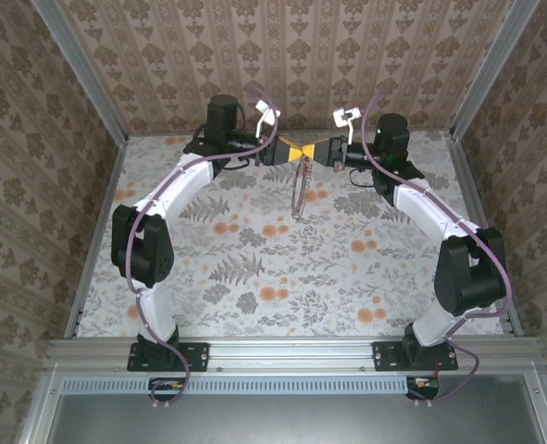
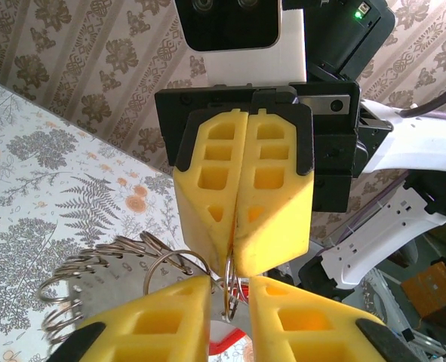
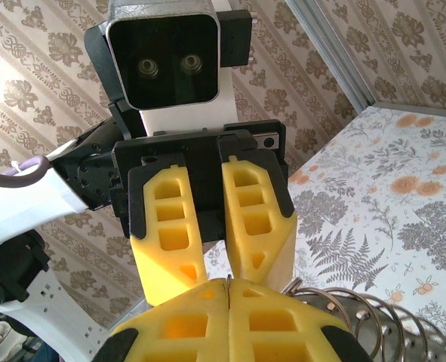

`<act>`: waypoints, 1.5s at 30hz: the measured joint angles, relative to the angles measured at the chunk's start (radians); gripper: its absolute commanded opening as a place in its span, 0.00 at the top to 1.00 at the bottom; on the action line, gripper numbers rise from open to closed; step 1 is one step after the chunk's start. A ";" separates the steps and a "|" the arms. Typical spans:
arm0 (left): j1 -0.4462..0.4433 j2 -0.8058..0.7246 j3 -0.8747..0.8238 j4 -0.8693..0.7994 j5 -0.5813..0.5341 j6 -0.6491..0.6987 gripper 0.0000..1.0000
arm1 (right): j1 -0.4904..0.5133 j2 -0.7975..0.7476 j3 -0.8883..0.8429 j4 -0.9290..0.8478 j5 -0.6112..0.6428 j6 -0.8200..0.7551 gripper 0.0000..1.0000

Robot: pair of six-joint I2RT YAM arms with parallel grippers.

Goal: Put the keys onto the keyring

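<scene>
Seen at the bottom centre of the left wrist view: left gripper (image 2: 230, 296), jaws a narrow slot apart with thin ring wire in the slot; cannot tell whether pinching or merely straddling. Met nose to nose, just above, by the right gripper (image 2: 235, 260), pressed together on the wire of the keyring (image 2: 106, 256). Trailing from that pinch toward the lower left: its jagged fringe of loops. Glimpsed at the bottom edge, beneath the left fingers: a red scrap, probably the key (image 2: 224, 349). To do the step well: hold the right clamp firm, keep both noses in line, feed the key's hole onto the wire slowly, and avoid twisting the hoop out of the pads.
</scene>
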 measured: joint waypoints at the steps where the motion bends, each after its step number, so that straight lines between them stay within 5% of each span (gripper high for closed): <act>1: 0.000 0.000 0.000 0.000 0.000 0.000 0.86 | 0.000 0.000 0.000 0.000 0.000 0.000 1.00; 27: -0.026 0.004 -0.004 0.159 -0.006 -0.143 1.00 | -0.013 -0.042 0.000 -0.019 0.012 -0.022 1.00; 35: -0.032 0.004 -0.062 0.311 -0.055 -0.229 1.00 | -0.020 -0.056 0.000 -0.034 0.034 -0.016 0.55; 45: -0.044 0.004 -0.090 0.544 -0.103 -0.400 1.00 | -0.092 -0.194 -0.065 -0.003 0.069 0.005 0.49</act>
